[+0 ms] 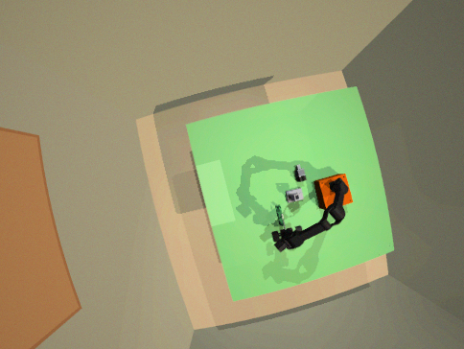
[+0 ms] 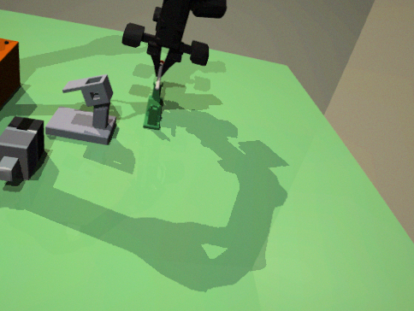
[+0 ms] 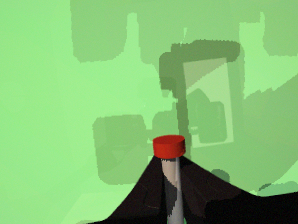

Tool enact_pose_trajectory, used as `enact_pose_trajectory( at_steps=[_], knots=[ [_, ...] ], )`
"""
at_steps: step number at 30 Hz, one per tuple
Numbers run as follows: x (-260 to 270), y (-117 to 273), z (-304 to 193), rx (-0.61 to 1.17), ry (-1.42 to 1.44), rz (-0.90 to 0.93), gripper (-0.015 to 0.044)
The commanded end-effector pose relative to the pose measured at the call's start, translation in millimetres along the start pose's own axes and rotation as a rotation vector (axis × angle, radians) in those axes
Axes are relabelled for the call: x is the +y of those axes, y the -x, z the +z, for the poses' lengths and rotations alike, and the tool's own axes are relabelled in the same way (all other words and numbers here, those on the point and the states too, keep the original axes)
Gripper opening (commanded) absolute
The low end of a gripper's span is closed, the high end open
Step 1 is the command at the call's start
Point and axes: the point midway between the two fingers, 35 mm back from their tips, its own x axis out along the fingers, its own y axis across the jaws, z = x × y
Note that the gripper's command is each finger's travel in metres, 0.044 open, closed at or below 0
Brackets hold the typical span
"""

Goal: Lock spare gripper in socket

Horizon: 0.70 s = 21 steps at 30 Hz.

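The lock pin, with a red head (image 3: pixel 169 146) (image 2: pixel 162 62) and pale shaft (image 3: pixel 173 200), is held in my gripper (image 1: pixel 282 228) (image 2: pixel 158 73) (image 3: pixel 165 159), which is shut on it. The pin points downward. Its lower end overlaps the top of the green stand (image 1: pixel 279 214) (image 2: pixel 152 114) in the exterior view; whether they touch I cannot tell. The grey mount (image 1: pixel 290 196) (image 2: pixel 64 123) stands upright, its tilted socket (image 2: pixel 98 90) on a short post with no pin through it. The grey and black spare gripper (image 1: pixel 300 173) (image 2: pixel 19 143) lies apart from the mount.
The orange block (image 1: pixel 325 194) (image 2: pixel 8 70) under the arm's base stands on the green mat (image 1: pixel 326 120) (image 2: pixel 325 214). The mount is between this block and the green stand. The arm reaches around the mount's side. Dark arm shadows cross the mat.
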Motion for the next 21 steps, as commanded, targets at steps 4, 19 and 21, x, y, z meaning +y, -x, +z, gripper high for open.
enact_pose_trajectory(
  at_steps=[4, 19, 21],
  knots=[
    [-1.0, -9.8, -1.6, 0.000, 0.005, 0.000, 0.0000],
    [-1.6, -19.1, -3.3, 0.001, 0.004, 0.003, 0.0000],
    [-1.1, -18.9, -3.4, 0.003, -0.001, 0.005, 0.0026]
  ],
)
